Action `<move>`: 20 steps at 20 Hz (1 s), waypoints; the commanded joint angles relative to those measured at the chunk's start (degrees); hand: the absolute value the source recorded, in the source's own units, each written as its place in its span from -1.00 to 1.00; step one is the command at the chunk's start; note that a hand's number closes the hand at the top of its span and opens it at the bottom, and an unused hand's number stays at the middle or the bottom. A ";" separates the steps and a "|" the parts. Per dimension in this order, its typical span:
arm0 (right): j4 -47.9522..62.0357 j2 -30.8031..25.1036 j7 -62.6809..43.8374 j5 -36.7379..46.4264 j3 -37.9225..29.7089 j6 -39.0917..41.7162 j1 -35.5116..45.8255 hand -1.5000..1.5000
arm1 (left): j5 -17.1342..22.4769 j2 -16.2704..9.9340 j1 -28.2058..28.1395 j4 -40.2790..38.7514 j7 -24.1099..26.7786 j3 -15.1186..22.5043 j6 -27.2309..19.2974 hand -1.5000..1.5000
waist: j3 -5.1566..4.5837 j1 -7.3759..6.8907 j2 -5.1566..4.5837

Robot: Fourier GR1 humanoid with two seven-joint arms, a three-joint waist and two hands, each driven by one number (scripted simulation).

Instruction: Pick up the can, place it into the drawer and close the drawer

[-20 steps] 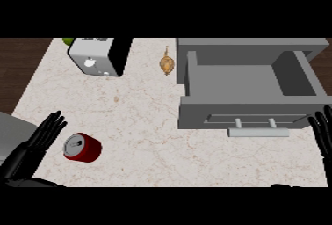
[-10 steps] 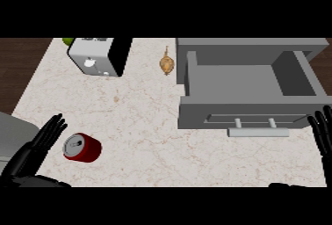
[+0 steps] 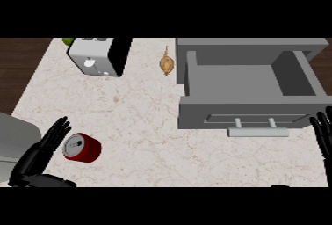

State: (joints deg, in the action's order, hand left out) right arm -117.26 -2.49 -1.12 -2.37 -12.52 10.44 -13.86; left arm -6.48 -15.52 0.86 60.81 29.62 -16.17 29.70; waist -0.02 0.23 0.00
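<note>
- Our left hand (image 3: pixel 40 151) is flat-open beside the can (image 3: pixel 82 147), holding nothing.
- Drawer (image 3: pixel 246 90) is open, nothing inside; everything's left to do.
- Right hand (image 3: pixel 322 134) rests open.

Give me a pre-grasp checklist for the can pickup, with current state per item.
1. Can visible and reachable on the counter: ok, standing upright, top facing the camera.
2. Left hand near the can: ok, right beside it, fingers straight.
3. Can gripped: not ok, no fingers curled round it.
4. Drawer open: ok, pulled out, interior looks bare.
5. Right hand out of the way: ok, resting open at the view's right edge beside the drawer handle.
6. Path from can to drawer: ok, bare counter between them.
</note>
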 commanded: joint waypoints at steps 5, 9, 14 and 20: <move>-2.27 0.93 -0.13 -0.02 -0.12 0.80 -0.86 -1.00 | -1.59 -0.55 0.40 -6.18 4.45 1.01 -0.93 -1.00 | 0.01 -0.07 0.03; -3.03 1.16 -2.67 0.42 -0.20 0.54 -0.70 -1.00 | 0.60 -1.34 2.49 -6.10 3.02 0.37 -0.23 -1.00 | 0.02 -0.11 0.04; -2.76 0.25 -1.72 -2.49 -1.90 1.97 -1.46 -1.00 | -0.33 -1.56 5.17 -10.72 5.41 1.35 -0.66 -1.00 | 0.01 -0.01 0.02; -4.98 0.65 -1.13 -3.45 -2.29 2.54 -3.13 -1.00 | -0.96 -1.32 8.26 -16.36 6.08 1.72 -2.80 -1.00 | 0.01 0.08 0.02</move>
State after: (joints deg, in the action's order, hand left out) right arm -121.64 -1.40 -3.86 -3.11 -12.41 11.02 -15.23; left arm -7.96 -16.66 8.12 45.82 35.77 -14.71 26.23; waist -0.02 0.27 0.00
